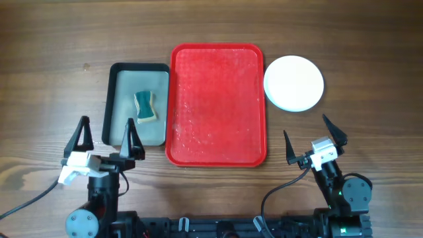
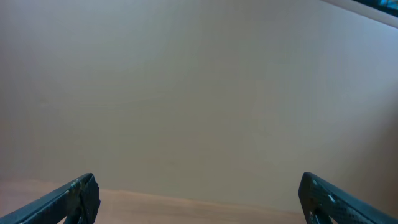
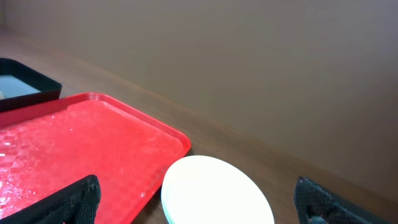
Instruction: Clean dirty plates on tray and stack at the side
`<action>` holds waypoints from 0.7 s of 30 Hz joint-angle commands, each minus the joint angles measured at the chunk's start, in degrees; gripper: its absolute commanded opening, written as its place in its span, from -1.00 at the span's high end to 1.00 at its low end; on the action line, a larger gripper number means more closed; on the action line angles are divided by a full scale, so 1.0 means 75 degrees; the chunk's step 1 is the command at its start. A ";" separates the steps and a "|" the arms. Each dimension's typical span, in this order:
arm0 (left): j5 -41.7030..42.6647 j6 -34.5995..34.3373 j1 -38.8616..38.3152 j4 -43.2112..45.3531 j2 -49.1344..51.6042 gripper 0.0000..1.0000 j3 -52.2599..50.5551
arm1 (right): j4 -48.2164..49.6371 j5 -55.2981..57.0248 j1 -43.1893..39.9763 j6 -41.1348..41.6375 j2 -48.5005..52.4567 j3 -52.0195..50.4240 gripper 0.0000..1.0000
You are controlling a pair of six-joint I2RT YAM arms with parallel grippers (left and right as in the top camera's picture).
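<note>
Task looks about done, judging by how things lie: the red tray (image 1: 218,106) in the middle of the table has no plates on it, just a wet speckled sheen, and the plates (image 1: 294,82) sit as one stack on the table off the tray's far right corner, close to its right rim but not on it. White plate is on top; my right wrist cam shows a thin turquoise edge under it, so there's at least one more below. Can't count them from here, and can't see any orange smear on the top face. On the tray's left side, touching or nearly so, is the dark grey tray (image 1: 119,99) w/ the green-and-tan sponge (image 1: 146,107) lying in it, nothing gripping it. Left to do, I'd say: nothing obvious, maybe a check of the lower plates. Both arms are raised well above the table at its front edge, one at each side. My left gripper (image 1: 107,122) sits just in front of the dark tray's near edge, jaws spread wide, holding nothing, and its cam sees mostly wall, with a strip of table at the bottom. My right gripper (image 1: 304,123) is near the stack on its near side, angled toward it, jaws also wide, nothing between them.
</note>
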 commanded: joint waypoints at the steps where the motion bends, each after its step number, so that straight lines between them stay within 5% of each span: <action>1: 0.0117 -0.0431 -0.0032 0.0280 -0.0076 -1.00 -0.0341 | 0.0032 -0.0111 -0.0038 -0.0114 -0.0087 -0.0009 -0.99; 15: 0.0181 -0.1539 -0.0026 0.0708 -0.0076 -1.00 -0.1550 | 0.0029 -0.0111 -0.0038 -0.0117 -0.0087 -0.0009 -0.99; 21: 0.0201 -0.1536 -0.0026 -0.0052 -0.0076 -1.00 -0.1603 | 0.0029 -0.0111 -0.0038 -0.0117 -0.0087 -0.0009 -1.00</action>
